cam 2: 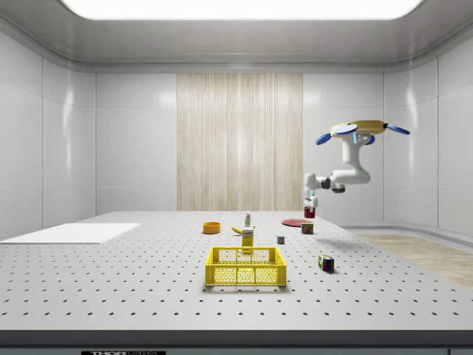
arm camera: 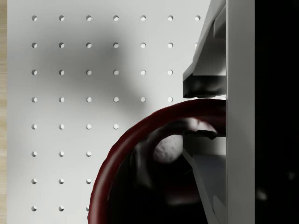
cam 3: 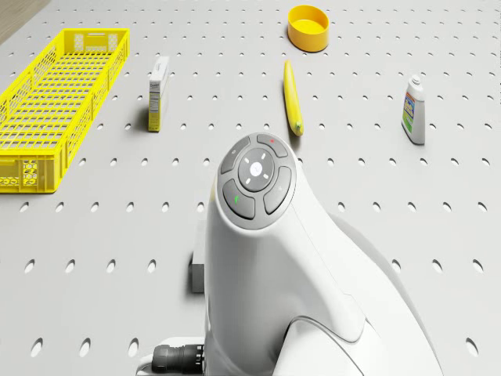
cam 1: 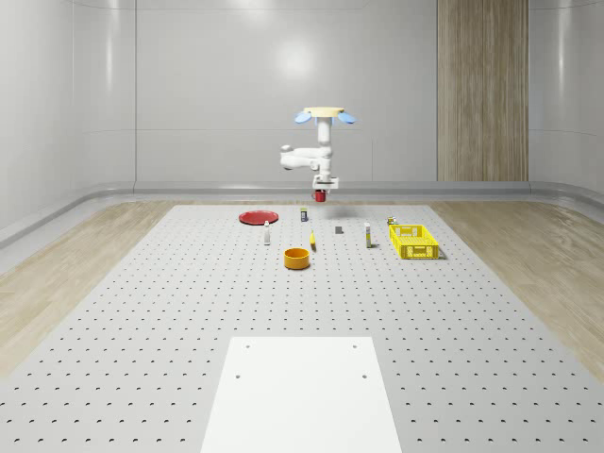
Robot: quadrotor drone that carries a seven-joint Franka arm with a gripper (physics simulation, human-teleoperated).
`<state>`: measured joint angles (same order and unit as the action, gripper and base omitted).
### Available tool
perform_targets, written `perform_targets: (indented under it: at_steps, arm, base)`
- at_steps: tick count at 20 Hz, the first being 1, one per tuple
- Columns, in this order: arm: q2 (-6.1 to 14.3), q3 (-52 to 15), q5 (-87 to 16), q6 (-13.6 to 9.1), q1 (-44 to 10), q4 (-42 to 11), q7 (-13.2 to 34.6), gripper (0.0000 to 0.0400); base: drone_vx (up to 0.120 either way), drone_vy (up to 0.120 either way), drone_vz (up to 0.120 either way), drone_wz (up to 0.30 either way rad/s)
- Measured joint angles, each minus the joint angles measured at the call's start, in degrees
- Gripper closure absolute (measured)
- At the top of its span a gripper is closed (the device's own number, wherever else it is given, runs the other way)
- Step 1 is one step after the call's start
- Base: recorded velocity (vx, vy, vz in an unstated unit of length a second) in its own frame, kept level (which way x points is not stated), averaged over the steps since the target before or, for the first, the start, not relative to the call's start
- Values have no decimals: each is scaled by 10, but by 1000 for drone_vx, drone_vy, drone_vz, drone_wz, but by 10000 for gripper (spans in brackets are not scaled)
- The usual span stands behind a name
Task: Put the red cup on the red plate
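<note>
- I hover in the air above the far part of the pegboard table (cam 1: 142,311), my drone body (cam 1: 324,114) high up and my arm (cam 1: 302,158) bent down below it.
- My gripper (cam 1: 322,195) points straight down, and the red cup (cam 1: 321,196) hangs in it, clear of the table.
- In the wrist view, my fingers (arm camera: 203,86) close across the cup's rim (arm camera: 140,126), one outside the wall and one inside, so my jaws are clamped narrow on the cup wall.
- The cup's mouth faces up towards my wrist; its inside is dark.
- The red plate (cam 1: 257,217) lies flat on the table, below my jaws and off to the whole-scene view's left, well apart from the cup.
- A small can (cam 1: 303,214) stands on the table almost under my jaws.
- Nearer the whole-scene camera than my jaws sit an orange bowl (cam 3: 308,27), a banana (cam 3: 292,98), a small white bottle (cam 3: 413,110) and a slim box (cam 3: 158,92).
- A yellow basket (cam 3: 55,102) sits further off, on the whole-scene view's right.
- A small grey block (cam 3: 196,277) lies on the table close beside my arm in the drone view.
- A coloured cube (cam 2: 326,262) rests on the table near the side camera, far from my jaws.
</note>
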<state>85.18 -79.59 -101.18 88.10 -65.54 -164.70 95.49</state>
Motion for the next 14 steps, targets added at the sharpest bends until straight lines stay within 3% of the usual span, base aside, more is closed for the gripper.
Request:
perform_targets:
  at_steps: [14]
  arm:
    - [13,-2,5,13,-3,1,2,300]
  base:
    - [0,-120,0,0]
